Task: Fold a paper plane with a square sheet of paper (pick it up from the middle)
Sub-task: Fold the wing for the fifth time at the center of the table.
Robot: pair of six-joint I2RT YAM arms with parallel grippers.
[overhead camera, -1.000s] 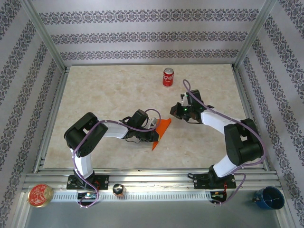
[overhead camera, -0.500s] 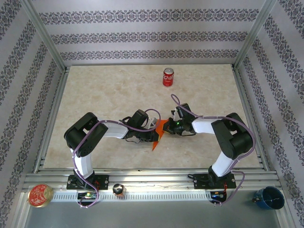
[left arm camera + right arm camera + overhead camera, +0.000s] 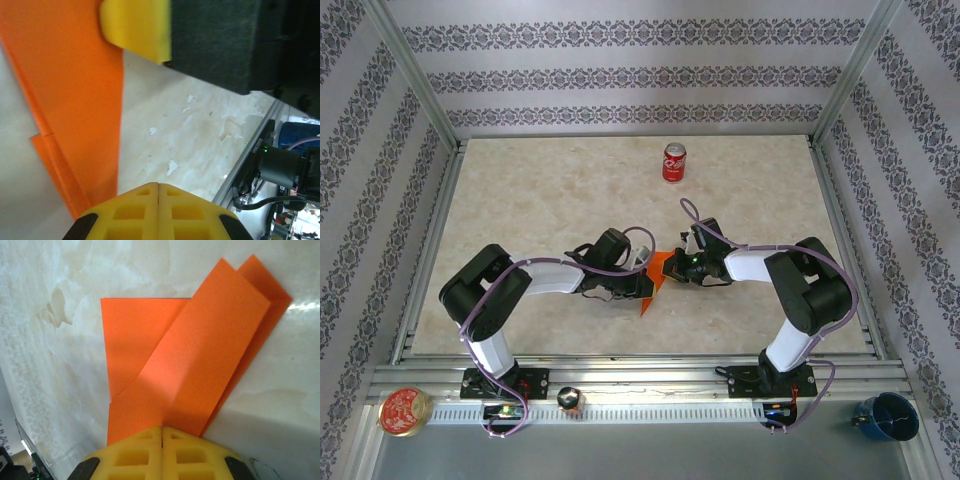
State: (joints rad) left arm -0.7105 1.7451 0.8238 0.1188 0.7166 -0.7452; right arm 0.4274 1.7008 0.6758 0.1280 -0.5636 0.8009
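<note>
My right arm has swung in from the far right of the table (image 3: 540, 200) and brought my right gripper (image 3: 672, 270) down to the paper (image 3: 663, 262). My left arm's elbow has slid out to the left, while my left gripper (image 3: 646, 287) has kept its place at the paper's near-left side.

Both pairs of fingers are pressed together. In the left wrist view the two yellow tips of my left gripper (image 3: 158, 186) meet along a thin seam with nothing between them. My right gripper (image 3: 162, 429) looks the same in its own view. Neither one is pinching the paper.

The paper lies flat near the middle of the table, between my two grippers and well on the near side of the can (image 3: 674, 162). It is partly folded. From the right wrist the paper (image 3: 190, 365) shows a long flap lying slantwise over a squarer layer, with a second strip peeping out along the flap's far edge. My right tips sit over the paper's near end. I cannot tell whether they press on it.

From the left wrist the paper (image 3: 65, 100) runs along the left, and its lower end passes under my left tips. The yellow pad of one of my right fingers (image 3: 135, 25) sits over its upper edge.
</note>
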